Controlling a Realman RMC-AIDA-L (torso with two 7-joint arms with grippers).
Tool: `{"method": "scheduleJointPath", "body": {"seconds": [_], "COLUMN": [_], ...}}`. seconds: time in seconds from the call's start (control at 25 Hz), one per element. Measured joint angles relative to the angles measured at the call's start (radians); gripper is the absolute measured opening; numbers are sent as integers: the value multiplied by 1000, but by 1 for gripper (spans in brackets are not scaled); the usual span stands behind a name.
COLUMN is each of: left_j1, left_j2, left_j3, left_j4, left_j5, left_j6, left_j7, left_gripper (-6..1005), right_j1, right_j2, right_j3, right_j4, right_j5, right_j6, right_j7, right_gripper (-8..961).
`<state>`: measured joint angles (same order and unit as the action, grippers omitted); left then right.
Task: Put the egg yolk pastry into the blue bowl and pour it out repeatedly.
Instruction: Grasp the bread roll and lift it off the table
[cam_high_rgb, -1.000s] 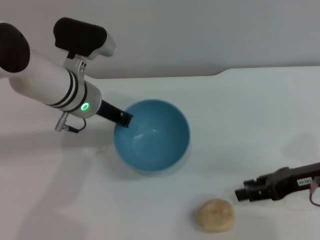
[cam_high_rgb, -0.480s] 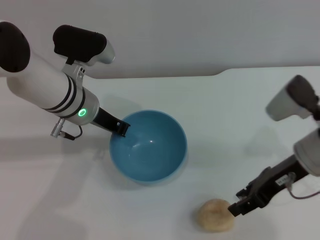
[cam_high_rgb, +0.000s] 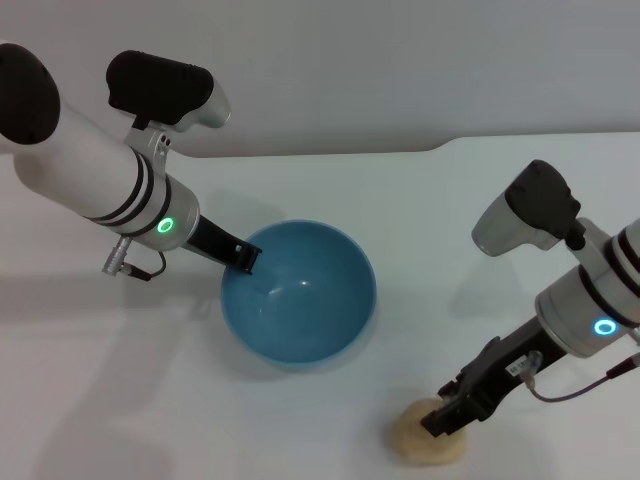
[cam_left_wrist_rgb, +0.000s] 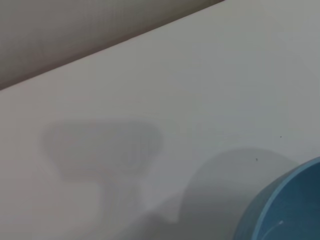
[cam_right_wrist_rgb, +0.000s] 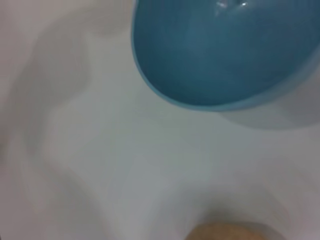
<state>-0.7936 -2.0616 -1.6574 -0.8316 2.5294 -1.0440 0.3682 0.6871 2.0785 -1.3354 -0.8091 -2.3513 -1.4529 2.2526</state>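
The blue bowl (cam_high_rgb: 298, 292) stands on the white table, left of centre in the head view. My left gripper (cam_high_rgb: 243, 258) is shut on its far-left rim. The bowl's edge shows in the left wrist view (cam_left_wrist_rgb: 290, 210), and its empty inside shows in the right wrist view (cam_right_wrist_rgb: 225, 50). The egg yolk pastry (cam_high_rgb: 412, 445), a pale tan lump, lies on the table at the front, right of the bowl. My right gripper (cam_high_rgb: 443, 420) is right on top of the pastry and covers part of it. The pastry's top shows at the edge of the right wrist view (cam_right_wrist_rgb: 230, 233).
The white table (cam_high_rgb: 480, 230) runs to a pale wall at the back, with a step in its far edge at the right. Nothing else stands on it.
My right arm has swung in from the right and its gripper has come down onto the pastry. The bowl, tilted a second ago, has settled lower and more level in my left gripper.
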Motion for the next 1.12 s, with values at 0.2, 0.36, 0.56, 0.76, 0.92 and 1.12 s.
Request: {"method": "scheduleJointPath", "body": {"seconds": [0.2,0.36,0.56,0.76,0.92,1.12], "left_j1": [-4,-8,-11,-8,-8,-11], "left_j2": [0,0,0,0,0,1], "left_j3": [-1,-1,0,0,1,1], "left_j4": [0,0,0,0,0,0], "left_j5": [0,2,3,3,5,6], "left_j6": [-1,-1,1,-1,-1,-1], "left_j7": [0,0,0,0,0,0], "left_gripper": [14,14,14,14,14,14], "right_j1": [30,41,36,31,23,16], "right_j2": [-1,-1,0,0,-1,-5], "right_j3": [-16,-44,-65,-72,-74,-59], "right_j4": [91,130,134,134,120,115], "right_j5": [9,11,12,13,21,24], "right_j6": [23,52,111,145,150,137], "right_j7": [15,18,24,24,18,19], "right_gripper": [397,395,391,388,385,344]}}
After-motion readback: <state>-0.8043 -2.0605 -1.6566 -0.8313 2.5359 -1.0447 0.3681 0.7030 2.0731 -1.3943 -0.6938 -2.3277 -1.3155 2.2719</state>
